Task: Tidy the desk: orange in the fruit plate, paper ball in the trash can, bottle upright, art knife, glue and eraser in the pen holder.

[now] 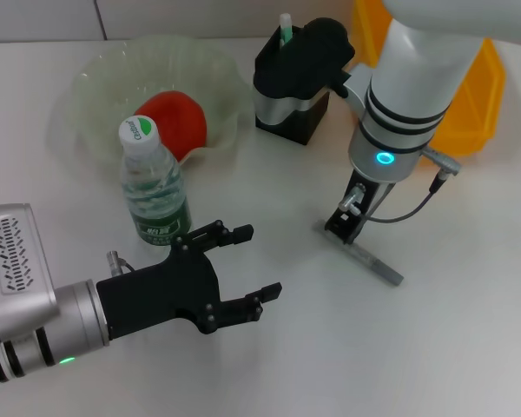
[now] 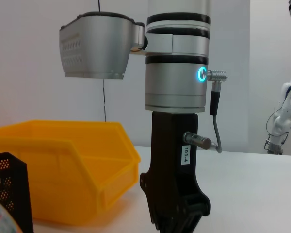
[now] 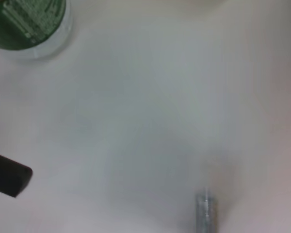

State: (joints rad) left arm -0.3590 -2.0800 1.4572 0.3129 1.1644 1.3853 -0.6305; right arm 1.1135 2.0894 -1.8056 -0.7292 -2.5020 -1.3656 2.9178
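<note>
The right gripper points straight down onto the near end of a slim grey stick lying flat on the desk; its fingers are nearly closed. The left gripper hovers spread open beside the upright bottle, clear with a dark green label.

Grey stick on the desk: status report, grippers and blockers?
Right gripper down at grey stick, fingers nearly closed. Left gripper open, beside upright bottle. Orange in fruit plate. Nothing blocking.
</note>
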